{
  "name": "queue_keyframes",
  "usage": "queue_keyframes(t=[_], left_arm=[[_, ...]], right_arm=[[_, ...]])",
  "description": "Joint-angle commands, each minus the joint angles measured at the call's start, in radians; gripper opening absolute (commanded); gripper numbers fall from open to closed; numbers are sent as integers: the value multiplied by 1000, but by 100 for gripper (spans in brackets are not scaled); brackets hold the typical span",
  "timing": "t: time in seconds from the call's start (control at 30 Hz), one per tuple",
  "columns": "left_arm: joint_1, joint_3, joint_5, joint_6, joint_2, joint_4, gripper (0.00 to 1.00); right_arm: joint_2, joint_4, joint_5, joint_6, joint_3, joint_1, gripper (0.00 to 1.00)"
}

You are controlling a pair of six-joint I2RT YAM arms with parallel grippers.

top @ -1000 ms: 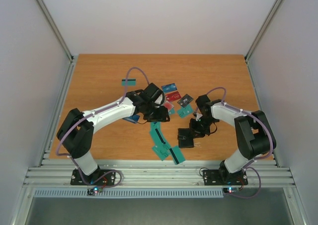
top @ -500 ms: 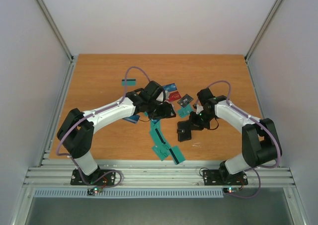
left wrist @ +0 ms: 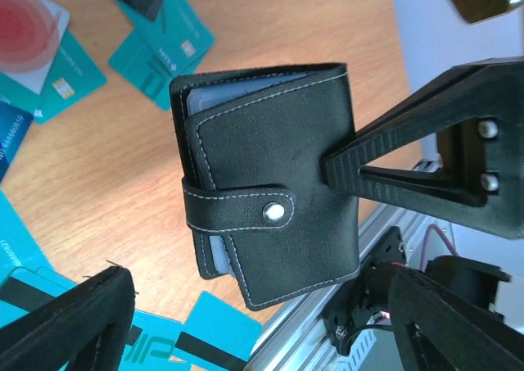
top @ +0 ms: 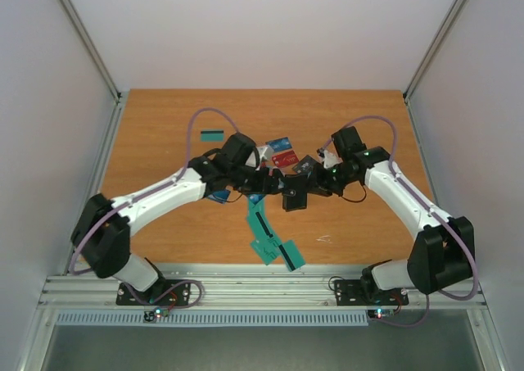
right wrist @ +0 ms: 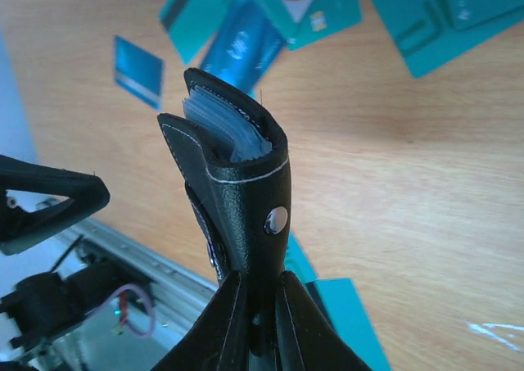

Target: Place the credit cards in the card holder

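Card holder (left wrist: 270, 215), its strap snapped closed, hung clear of the table (top: 164, 117) over the middle of the spread, pinched at one edge by my right gripper (right wrist: 258, 285). My left gripper (left wrist: 260, 277) faced it with jaws spread wide, holding nothing. Credit cards (top: 270, 240) lay scattered on the wood beneath, mostly teal, one alone at far left.

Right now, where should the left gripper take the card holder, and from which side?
Probably the free end of the card holder, opposite where the right gripper pinches it, approached from the left arm's side. It is held closed, snap strap fastened, so the two flat faces offer the open left gripper a thin span.
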Motion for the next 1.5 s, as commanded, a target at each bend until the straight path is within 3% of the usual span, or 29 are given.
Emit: queue_keyframes(t=[0.0, 0.23, 0.4, 0.6, 0.73, 1.03, 1.07, 1.13, 1.27, 1.33, 1.47], left_arm=[[49, -94, 33, 12, -141, 163, 87], [125, -202, 131, 1, -253, 291, 87], [128, -202, 214, -10, -226, 357, 84], [129, -193, 287, -143, -154, 532, 75], [130, -188, 293, -193, -135, 604, 63], [128, -188, 362, -246, -110, 679, 21], [128, -191, 367, -256, -112, 693, 17], [128, -188, 369, -273, -115, 700, 10], [128, -150, 363, -321, -116, 653, 7], [130, -124, 361, -367, -116, 643, 7], [131, -105, 366, -481, -126, 712, 7]], right_arm=[[-56, 31, -158, 73, 38, 3, 11], [-95, 119, -341, 128, 49, 5, 12], [-129, 170, -418, 156, 49, 7, 13], [-151, 209, -466, 178, 56, 11, 14], [-159, 206, -468, 177, 72, 11, 14], [-146, 190, -445, 155, 84, 11, 15], [-144, 181, -441, 146, 90, 11, 20], [-137, 155, -427, 115, 105, 11, 43], [-122, 83, -395, 18, 151, 11, 77], [-120, 72, -402, -22, 156, 11, 83], [-128, 102, -448, -26, 144, 11, 78]])
